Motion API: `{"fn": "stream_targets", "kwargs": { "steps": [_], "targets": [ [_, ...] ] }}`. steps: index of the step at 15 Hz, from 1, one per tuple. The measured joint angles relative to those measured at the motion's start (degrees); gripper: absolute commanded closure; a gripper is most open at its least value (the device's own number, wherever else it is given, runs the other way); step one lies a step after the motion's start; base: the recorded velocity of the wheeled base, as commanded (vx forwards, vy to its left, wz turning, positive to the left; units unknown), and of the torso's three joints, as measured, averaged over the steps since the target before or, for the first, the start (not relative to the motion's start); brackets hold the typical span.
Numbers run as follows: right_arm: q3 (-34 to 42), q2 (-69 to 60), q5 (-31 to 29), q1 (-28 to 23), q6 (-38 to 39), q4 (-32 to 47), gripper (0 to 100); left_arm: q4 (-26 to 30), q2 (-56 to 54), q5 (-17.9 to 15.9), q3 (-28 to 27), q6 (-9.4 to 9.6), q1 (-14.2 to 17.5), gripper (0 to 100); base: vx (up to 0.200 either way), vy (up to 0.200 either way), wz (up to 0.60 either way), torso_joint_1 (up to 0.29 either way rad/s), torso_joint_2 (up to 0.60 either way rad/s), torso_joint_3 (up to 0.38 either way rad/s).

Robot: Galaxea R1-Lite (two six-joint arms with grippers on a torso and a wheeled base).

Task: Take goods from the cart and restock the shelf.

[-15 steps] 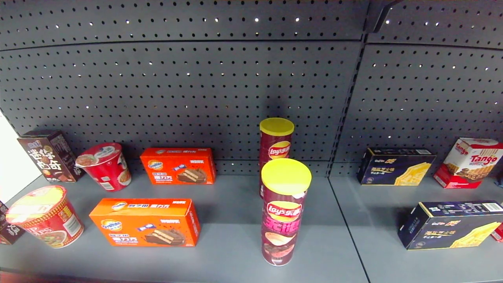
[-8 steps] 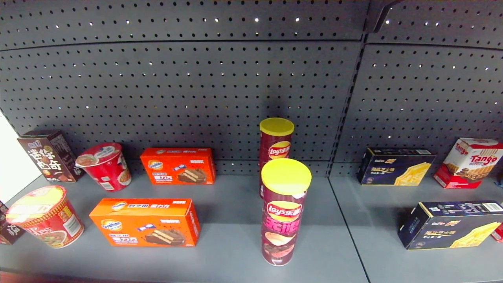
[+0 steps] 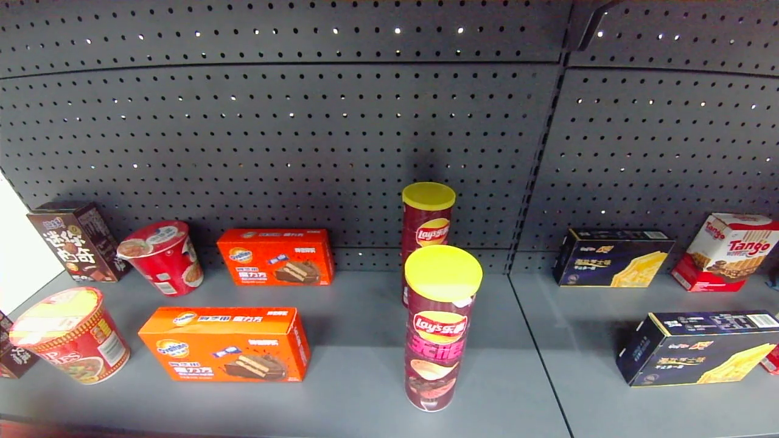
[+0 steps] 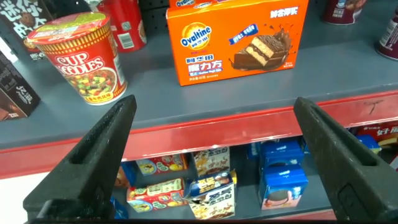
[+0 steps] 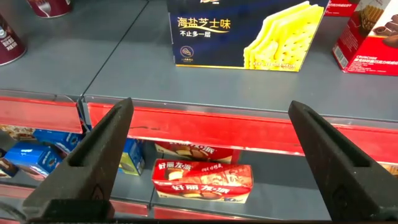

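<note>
Nearest the robot, the left tool [image 4: 214, 106] hangs just before the red front lip [image 4: 205, 127] of the shelf [image 3: 365, 365]. Its two fingers are spread wide with nothing between them. The right tool [image 5: 210, 106] sits farther along the same lip, equally wide and equally empty. Under the lip, small packets [image 4: 211, 180] lie on the tier below. On the grey shelf the front row runs, from the robot's left, a cup noodles tub [image 3: 70, 334], an orange cake box [image 3: 225, 344], an upright chips can [image 3: 439, 328] with a yellow lid, and a dark blue cracker box [image 3: 694, 350]. Behind these, close to the pegboard back [image 3: 274, 134], stand a dark brown box [image 3: 76, 240], a red cup [image 3: 161, 255], a second orange box [image 3: 275, 255], a rear chips can [image 3: 428, 219] just behind the front one, a second blue box [image 3: 611, 257] and a red and white wafer box [image 3: 730, 249]. Over the last second nothing has shifted: every package keeps its place and its facing. This looks like a pause between placements rather than a placement under way. With both tools empty, the next item would have to come from the cart. The bare stretches on either side of the chips cans look like the roomiest spots for it.
</note>
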Motion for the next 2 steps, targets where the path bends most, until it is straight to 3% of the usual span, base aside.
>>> {"fn": "stream_targets", "kwargs": {
  "steps": [2],
  "targets": [
    [0.0, 0.0, 0.0, 0.0, 0.0, 0.0, 0, 0.0, 0.0, 0.0, 0.0, 0.00, 0.0, 0, 0.000, 0.000, 0.00, 0.000, 0.00, 0.000]
  ]
}}
